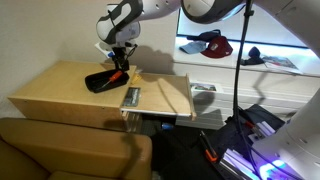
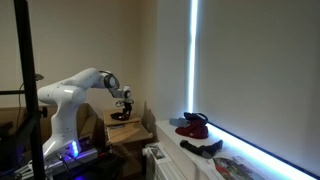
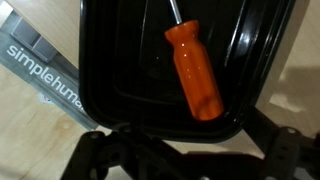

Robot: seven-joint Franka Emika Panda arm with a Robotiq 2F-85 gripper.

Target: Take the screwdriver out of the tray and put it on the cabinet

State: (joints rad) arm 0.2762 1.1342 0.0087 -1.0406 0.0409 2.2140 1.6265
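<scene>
A dim room holds a low, light tan wooden cabinet [image 1: 60, 95] with a broad flat top. On it, the small screwdriver with an orange-red handle and thin silver shaft [image 3: 195, 72] lies slanted inside the shallow black tray [image 3: 115, 60]. The step in hand looks like the approach for the grasp. The Robotiq gripper [image 3: 190, 152] hovers just above the tray, jaws spread wide and holding nothing (no contact shows in the wrist view). The next move likely calls for descending, straddling the handle, and closing.
</scene>
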